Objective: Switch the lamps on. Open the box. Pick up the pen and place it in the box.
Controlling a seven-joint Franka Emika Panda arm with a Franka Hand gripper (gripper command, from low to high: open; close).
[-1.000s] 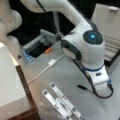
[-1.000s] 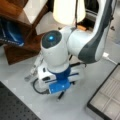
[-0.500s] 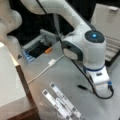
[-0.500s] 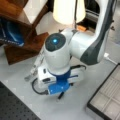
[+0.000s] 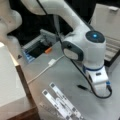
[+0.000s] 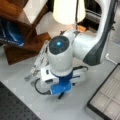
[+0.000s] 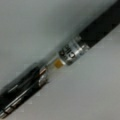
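On the grey desk [image 5: 60,72] lies the pen [image 7: 62,58], filling the wrist view slantwise, its silvery section midway. Directly above it the hand [image 6: 61,91] hangs low; whether it is released or clenched I cannot tell. Nearby, a lit lamp [image 6: 68,11] and the open box [image 6: 106,96].

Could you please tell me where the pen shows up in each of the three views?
Front view: pen lies on the table, lower right, beside the wrist.
Front view: only a dark tip shows, bottom centre, under the blue wrist part.
Wrist view: pen fills the picture diagonally.
Shared landmark in both front views: the blue-lit joint.
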